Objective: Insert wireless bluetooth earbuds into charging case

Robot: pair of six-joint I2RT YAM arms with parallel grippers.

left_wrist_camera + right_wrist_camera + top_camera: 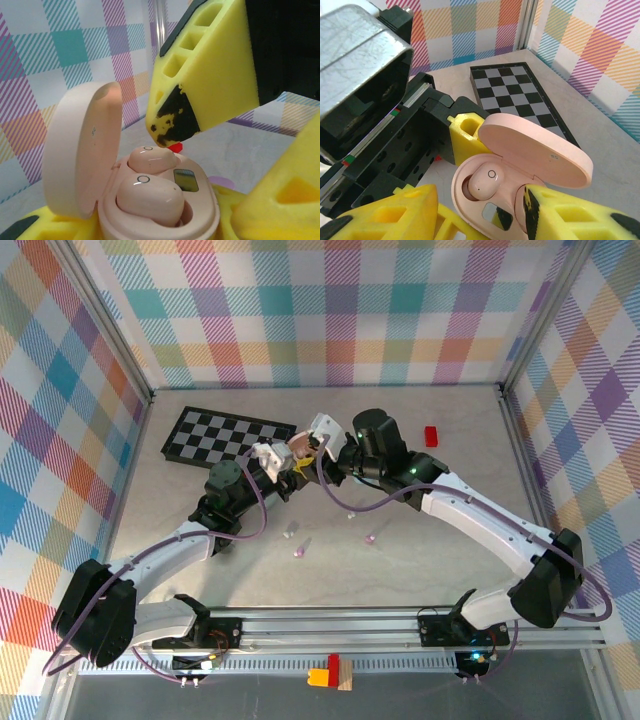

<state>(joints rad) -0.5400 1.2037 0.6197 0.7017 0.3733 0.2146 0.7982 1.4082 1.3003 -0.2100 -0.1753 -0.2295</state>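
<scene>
My left gripper (160,222) is shut on the base of a pink charging case (200,205), whose lid (82,150) stands open. Two pink earbuds sit in its wells, a near one (147,197) and a far one (152,157). My right gripper (477,200) hovers open over the case (470,200). One of its yellow fingertips (170,125) rests at the far earbud and hides it in the right wrist view, where the other earbud (487,182) shows seated. From above, both grippers meet at the case (299,447) above mid-table.
A black-and-white chessboard (230,435) lies at the back left and a small red block (431,435) at the back right. Small loose items lie on the table: purple ones (298,552) (370,538) and pale ones (290,535) (350,515). Checked walls enclose the table.
</scene>
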